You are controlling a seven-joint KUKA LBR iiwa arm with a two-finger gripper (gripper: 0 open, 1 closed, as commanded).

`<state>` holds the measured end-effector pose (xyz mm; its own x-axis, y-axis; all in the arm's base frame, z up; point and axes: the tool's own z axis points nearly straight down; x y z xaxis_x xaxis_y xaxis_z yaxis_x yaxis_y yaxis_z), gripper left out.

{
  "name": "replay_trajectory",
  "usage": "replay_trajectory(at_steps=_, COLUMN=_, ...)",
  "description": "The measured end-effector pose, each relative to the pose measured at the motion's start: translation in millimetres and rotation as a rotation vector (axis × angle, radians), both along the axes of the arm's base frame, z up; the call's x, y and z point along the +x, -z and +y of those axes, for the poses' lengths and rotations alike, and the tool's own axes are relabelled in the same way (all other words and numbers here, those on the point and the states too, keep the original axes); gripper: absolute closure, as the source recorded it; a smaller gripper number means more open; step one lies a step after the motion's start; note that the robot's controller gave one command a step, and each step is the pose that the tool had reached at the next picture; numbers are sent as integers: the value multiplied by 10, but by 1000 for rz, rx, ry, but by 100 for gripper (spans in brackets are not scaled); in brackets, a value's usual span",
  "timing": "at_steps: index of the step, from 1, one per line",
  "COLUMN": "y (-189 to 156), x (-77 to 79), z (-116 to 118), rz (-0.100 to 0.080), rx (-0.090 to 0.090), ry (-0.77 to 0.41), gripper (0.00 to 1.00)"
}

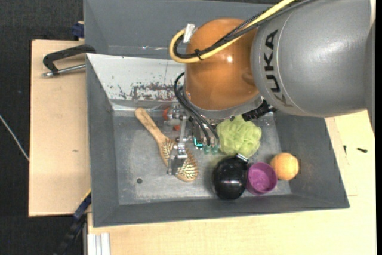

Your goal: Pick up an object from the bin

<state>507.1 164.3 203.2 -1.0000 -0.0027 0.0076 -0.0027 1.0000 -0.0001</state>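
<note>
Above the bin floor [128, 158], bare leftward, the hand [179, 159] hangs over a wooden brush [149, 123]; its opening unclear.

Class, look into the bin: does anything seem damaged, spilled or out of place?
Nothing is spilled or broken. One oddity: reddish-brown speckles, like rust or scuffing, on the back wall of the bin. The wooden brush lies slantwise under the gripper.
</note>
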Motion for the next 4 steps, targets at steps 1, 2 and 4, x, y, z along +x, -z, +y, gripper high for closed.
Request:
replay_trajectory(at_steps=1, y=-41, x=20, z=-8, rz=-8, rx=2, ry=2, gripper=0)
replay_trajectory(at_steps=2, y=1198, x=382, z=-373, rz=-20, rx=13, ry=36, gripper=100)
replay_trajectory(at_steps=4, y=852, x=313, z=-415, rz=-11, rx=4, ry=42, gripper=100)
